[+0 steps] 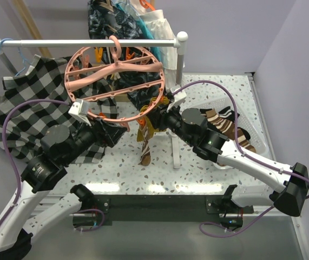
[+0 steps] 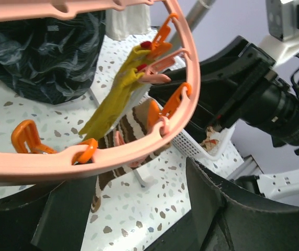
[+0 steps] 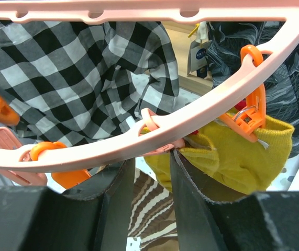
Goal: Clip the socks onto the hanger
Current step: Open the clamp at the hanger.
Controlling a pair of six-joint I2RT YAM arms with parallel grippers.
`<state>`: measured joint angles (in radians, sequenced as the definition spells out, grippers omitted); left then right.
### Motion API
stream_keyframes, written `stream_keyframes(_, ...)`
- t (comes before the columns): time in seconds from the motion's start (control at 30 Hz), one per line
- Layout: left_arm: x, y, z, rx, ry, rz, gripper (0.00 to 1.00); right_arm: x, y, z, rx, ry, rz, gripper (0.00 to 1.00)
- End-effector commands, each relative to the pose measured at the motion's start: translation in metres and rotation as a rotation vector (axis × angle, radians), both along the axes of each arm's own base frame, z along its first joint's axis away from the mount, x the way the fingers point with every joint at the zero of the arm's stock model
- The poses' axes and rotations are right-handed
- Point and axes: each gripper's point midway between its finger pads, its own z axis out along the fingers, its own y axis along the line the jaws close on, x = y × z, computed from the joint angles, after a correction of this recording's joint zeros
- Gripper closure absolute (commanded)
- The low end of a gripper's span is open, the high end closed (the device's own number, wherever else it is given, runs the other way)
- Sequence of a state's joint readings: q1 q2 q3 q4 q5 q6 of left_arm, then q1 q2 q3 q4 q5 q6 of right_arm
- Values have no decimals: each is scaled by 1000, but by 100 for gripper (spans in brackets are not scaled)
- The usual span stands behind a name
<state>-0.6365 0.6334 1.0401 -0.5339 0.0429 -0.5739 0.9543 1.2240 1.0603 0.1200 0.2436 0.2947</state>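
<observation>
Speckled tabletop (image 1: 116,168) is spread under both arms, and a black-and-white checkered shirt (image 1: 24,103) is hung at the far left from a white rail (image 1: 84,41). Beside the shirt, the salmon-pink round hanger (image 1: 115,65) is hooked over that rail, with the near side of its ring reached by both grippers. A white basket (image 1: 254,130) is set on the table to the right, partly covered by the right arm, and brown socks with cream stripes (image 1: 232,127) are seen lying in it.

The left gripper (image 2: 139,175) is held at the ring's near left edge. Its jaws are spread wide, the ring crosses above the gap, and nothing is gripped.

A mustard sock (image 3: 228,157) is pinned under the ring by an orange clip (image 3: 251,112), and a striped sock (image 1: 145,151) is hung just below it.

The right gripper (image 3: 150,157) is raised to a pink clip (image 3: 162,147) beside the mustard sock. Only a narrow gap is left between its jaws, and it cannot be told whether the clip is pinched.
</observation>
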Motion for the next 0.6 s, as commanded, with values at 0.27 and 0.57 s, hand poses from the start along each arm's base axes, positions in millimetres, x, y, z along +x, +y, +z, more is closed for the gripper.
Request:
stream_keyframes(0.27,28,7,-5,-6,-19,129,27,2,3,25,59,-44,4,62)
stream_keyframes(0.57,36,0,5,-32,-41,125,32,2,4,24,58,-43,9,62)
